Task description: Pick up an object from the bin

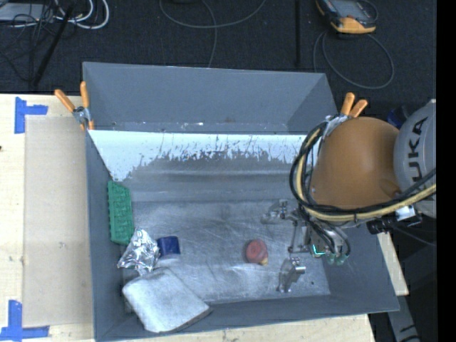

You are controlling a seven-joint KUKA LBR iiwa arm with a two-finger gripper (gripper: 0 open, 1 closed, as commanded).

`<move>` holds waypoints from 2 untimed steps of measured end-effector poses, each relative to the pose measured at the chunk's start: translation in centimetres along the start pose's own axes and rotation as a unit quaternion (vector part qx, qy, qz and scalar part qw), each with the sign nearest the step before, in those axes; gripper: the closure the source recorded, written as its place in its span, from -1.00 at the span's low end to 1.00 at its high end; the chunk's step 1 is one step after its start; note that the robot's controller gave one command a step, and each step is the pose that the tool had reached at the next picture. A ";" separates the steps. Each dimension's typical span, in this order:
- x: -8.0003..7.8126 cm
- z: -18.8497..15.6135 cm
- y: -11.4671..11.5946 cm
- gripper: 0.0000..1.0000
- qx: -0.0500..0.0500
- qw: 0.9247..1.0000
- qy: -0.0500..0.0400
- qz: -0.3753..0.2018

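Mostly the floor of the grey metal bin point(214, 198) lay bare through the middle. A green ridged plastic block point(120, 211), crumpled silver foil point(140, 251), a small blue cube point(169, 246) and a white-grey cloth pad point(164, 301) crowded the left wall and front-left corner. The brown-orange wrist cover point(353, 162) hid the right wall. The gripper point(281, 251) stood over the right floor, spread wide and empty (a small reddish round object point(256, 251) lay just to its left, its nature unclear).

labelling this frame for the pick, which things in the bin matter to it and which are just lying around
In play:
- pincer, low at the right of the bin
- dull red round thing, just left of it, the nearest candidate

Lying about, all at the left:
- green ridged block
- crumpled foil
- small blue block
- white cloth pad
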State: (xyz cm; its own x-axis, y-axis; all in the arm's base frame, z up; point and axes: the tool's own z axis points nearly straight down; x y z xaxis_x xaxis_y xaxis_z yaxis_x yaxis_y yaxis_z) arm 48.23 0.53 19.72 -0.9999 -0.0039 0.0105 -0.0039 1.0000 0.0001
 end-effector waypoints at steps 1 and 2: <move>-4.4 12.6 -3.0 -1.00 -0.002 0.986 -0.007 0.169; -5.0 12.0 -3.1 1.00 -0.002 0.986 -0.016 0.168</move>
State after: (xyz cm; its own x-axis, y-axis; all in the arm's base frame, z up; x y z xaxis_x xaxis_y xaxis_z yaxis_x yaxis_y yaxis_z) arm 53.08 -2.51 7.65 -0.9445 0.3278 -0.0218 0.3277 0.9448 0.0056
